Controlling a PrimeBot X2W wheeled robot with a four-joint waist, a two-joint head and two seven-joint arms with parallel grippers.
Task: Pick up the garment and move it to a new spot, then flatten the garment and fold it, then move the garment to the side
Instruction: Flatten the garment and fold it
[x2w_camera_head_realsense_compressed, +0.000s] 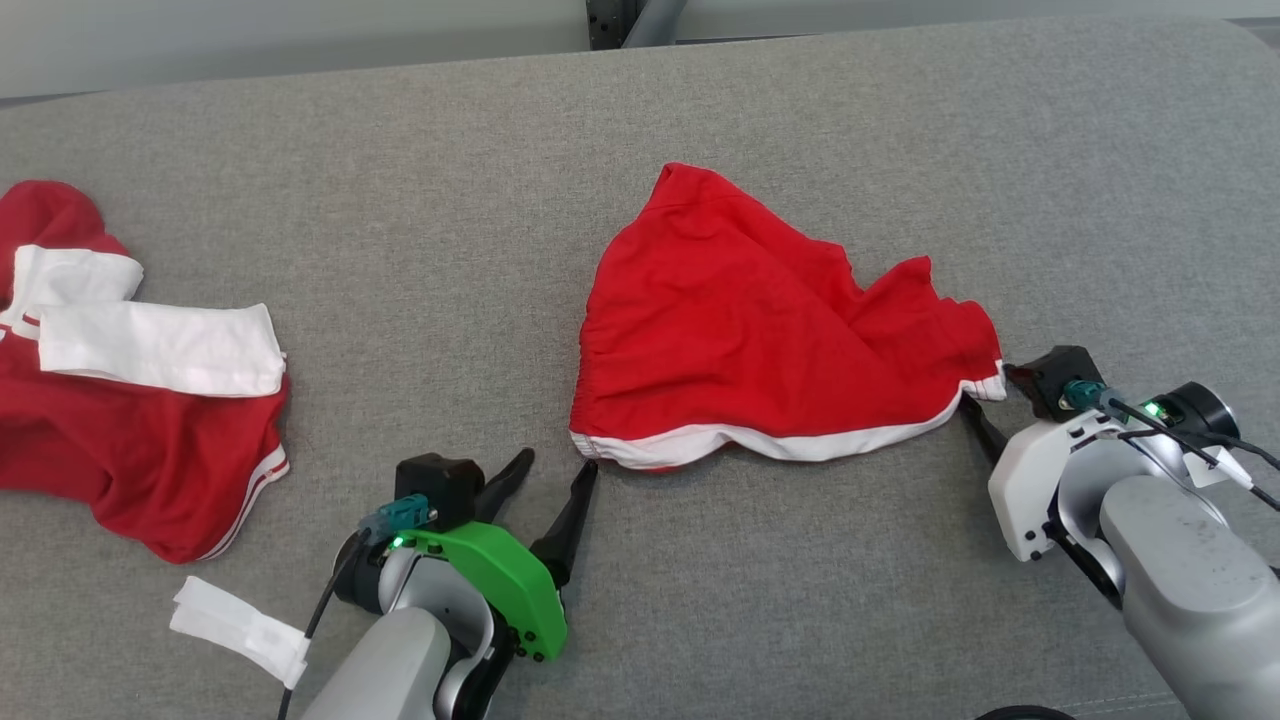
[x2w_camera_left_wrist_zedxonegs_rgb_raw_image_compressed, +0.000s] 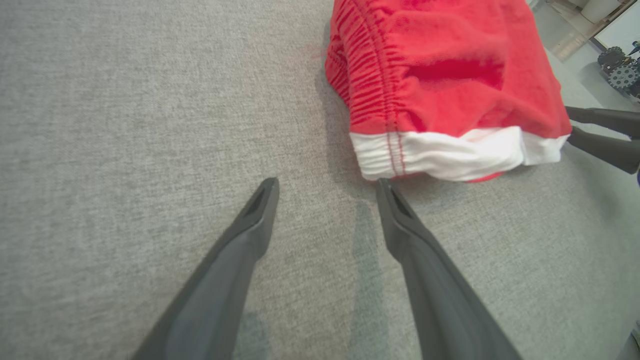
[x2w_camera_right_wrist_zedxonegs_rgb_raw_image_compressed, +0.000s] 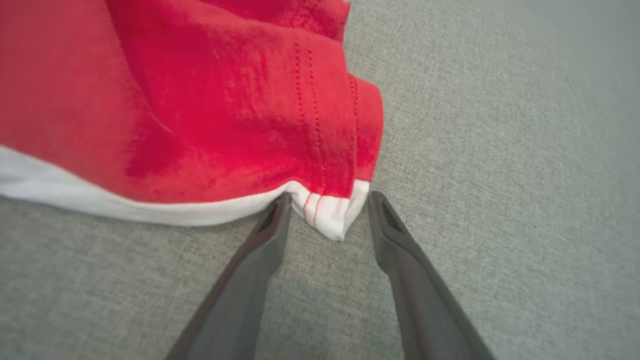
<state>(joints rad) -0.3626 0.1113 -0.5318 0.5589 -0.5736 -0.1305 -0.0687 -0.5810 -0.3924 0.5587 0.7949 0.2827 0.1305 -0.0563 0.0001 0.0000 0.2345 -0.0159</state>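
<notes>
Head view: red shorts (x2w_camera_head_realsense_compressed: 760, 340) with a white hem lie crumpled at frame centre on grey cloth surface (x2w_camera_head_realsense_compressed: 400, 200); red-and-white garment (x2w_camera_head_realsense_compressed: 140, 420) at left edge. Left gripper (x2w_camera_head_realsense_compressed: 557, 462) lower centre, right gripper (x2w_camera_head_realsense_compressed: 985, 405) at right by the hem corner. Left wrist view: left gripper (x2w_camera_left_wrist_zedxonegs_rgb_raw_image_compressed: 326, 182) spread wide, empty, one fingertip just beside the hem. Right wrist view: right gripper (x2w_camera_right_wrist_zedxonegs_rgb_raw_image_compressed: 328, 197) parted, white hem corner between its fingers, not pinched.

Desk (x2w_camera_head_realsense_compressed: 400, 150): grey fabric top in front of you.
Centre: your red shorts (x2w_camera_head_realsense_compressed: 740, 340), white-hemmed, rumpled.
Left: red-and-white garment (x2w_camera_head_realsense_compressed: 130, 420).
</notes>
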